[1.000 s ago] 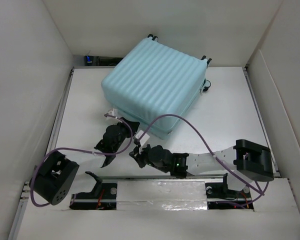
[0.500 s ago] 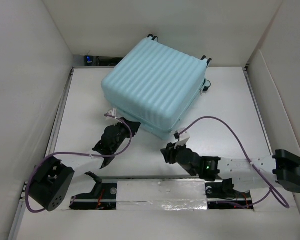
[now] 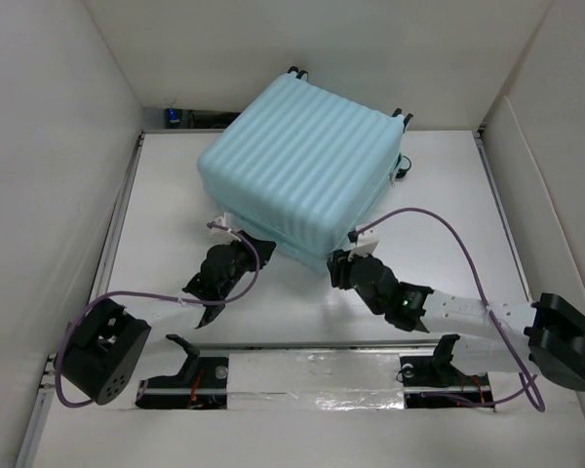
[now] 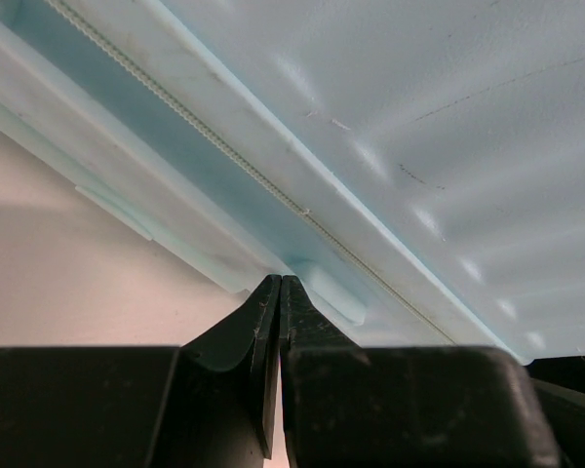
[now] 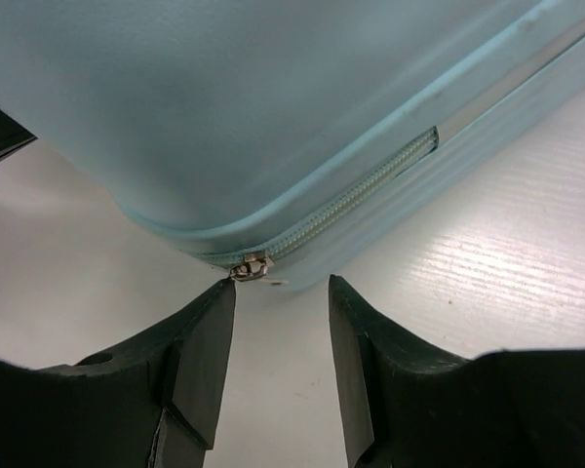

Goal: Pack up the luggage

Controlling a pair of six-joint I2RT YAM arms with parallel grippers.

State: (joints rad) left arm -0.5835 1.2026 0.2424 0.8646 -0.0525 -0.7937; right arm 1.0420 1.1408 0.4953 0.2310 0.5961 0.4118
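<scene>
**Right arm swings across to the zipper corner**

The luggage (image 3: 302,171) lies closed and flat on the tabletop (image 3: 448,195), toward the far edge and a little left of the middle. It is turned so that one corner points at the near edge, with its wheels at the far side. It has not moved over the last second.

The right gripper (image 3: 343,261) has changed most. A second ago it was left of centre, close beside the left gripper, with its arm folded along the near edge. It then swung to the right, and now it is forward at the near corner of the luggage. Its jaws have parted and stand open with nothing between them. In the right wrist view the metal zipper pull (image 5: 251,266) hangs at the rounded corner, just ahead of the gripper's fingertips (image 5: 278,288) and not touching them. The zipper runs along the side to the right of the pull.

The left gripper (image 3: 242,244) has hardly shifted. It stays at the near-left side of the luggage, its fingers pressed together and holding nothing. In the left wrist view its tips (image 4: 278,292) are right up against the lower rim of the shell.
</scene>
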